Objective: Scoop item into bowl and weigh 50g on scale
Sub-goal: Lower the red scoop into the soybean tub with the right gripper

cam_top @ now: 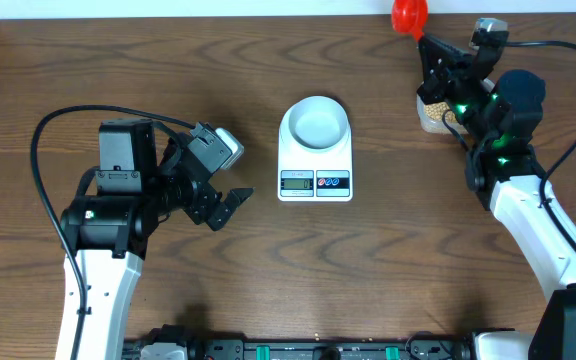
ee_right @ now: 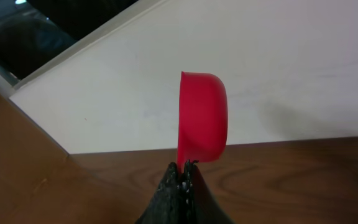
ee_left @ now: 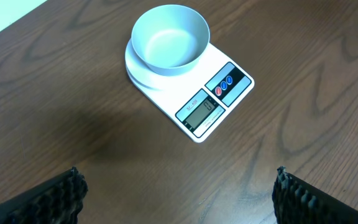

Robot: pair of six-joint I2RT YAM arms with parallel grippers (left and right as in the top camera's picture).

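Observation:
The pale blue-white bowl (cam_top: 315, 122) stands on the white scale (cam_top: 315, 181) at the table's middle; both show in the left wrist view, bowl (ee_left: 170, 39) and scale (ee_left: 216, 96). The bowl looks empty. My left gripper (cam_top: 224, 205) is open and empty, left of the scale; its fingertips frame bare table (ee_left: 178, 186). My right gripper (cam_top: 426, 42) is shut on a red scoop (cam_top: 408, 14) held at the far right back edge; in the right wrist view the scoop (ee_right: 202, 117) stands on edge above the jaws (ee_right: 185, 167). Tan beans (cam_top: 430, 116) show in a container under the right arm, mostly hidden.
A white wall (ee_right: 260, 62) runs behind the table's back edge near the scoop. The right arm's black cable (cam_top: 568, 50) loops over the far right corner. The left arm's cable (cam_top: 48, 125) arcs at the left.

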